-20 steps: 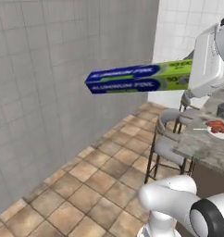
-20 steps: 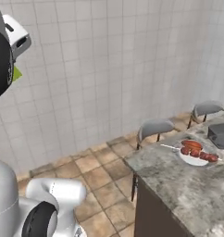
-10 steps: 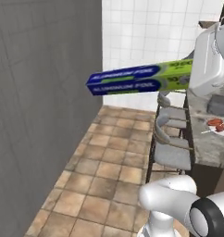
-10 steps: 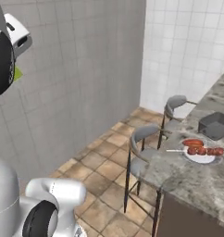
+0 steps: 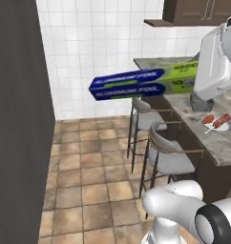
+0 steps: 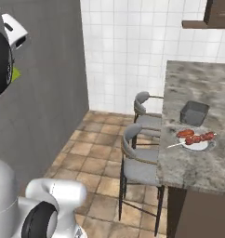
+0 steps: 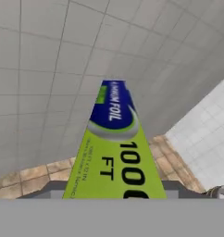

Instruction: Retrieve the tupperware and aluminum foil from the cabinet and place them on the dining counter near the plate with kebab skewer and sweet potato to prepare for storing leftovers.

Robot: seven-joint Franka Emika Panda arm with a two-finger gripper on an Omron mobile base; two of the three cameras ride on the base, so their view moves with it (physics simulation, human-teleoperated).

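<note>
**Foil box carried level above the floor, beside the dining counter**

The aluminum foil [image 5: 145, 84] is held out horizontally, well above the tiled floor [image 5: 89, 171], with its blue length pointing away from the arm toward the dark wall panel [image 5: 17, 119] and its green end at the white hand. In the hand view the box [image 7: 115, 152] runs straight out from the bottom edge, green end nearest and blue end farthest. The gripper [image 5: 199, 81] is closed on the green end of the box; the finger tips themselves are hidden behind the white hand in the left base view and below the box in the hand view, so the exact contact points cannot be told.

To the arm's right stands the dining counter [image 6: 198, 88], with two grey stools [image 6: 142, 158] drawn up along its near side. On its stone top lies the plate [image 6: 197, 142], bearing the kebab skewer [image 6: 198, 137] and, just beside it, the sweet potato [image 6: 185, 133]. The tupperware [image 6: 194, 113] stands upright on the counter, near the plate and farther from the camera, not touching it. The foil box is off the counter, in the air to the side of the stools.
</note>
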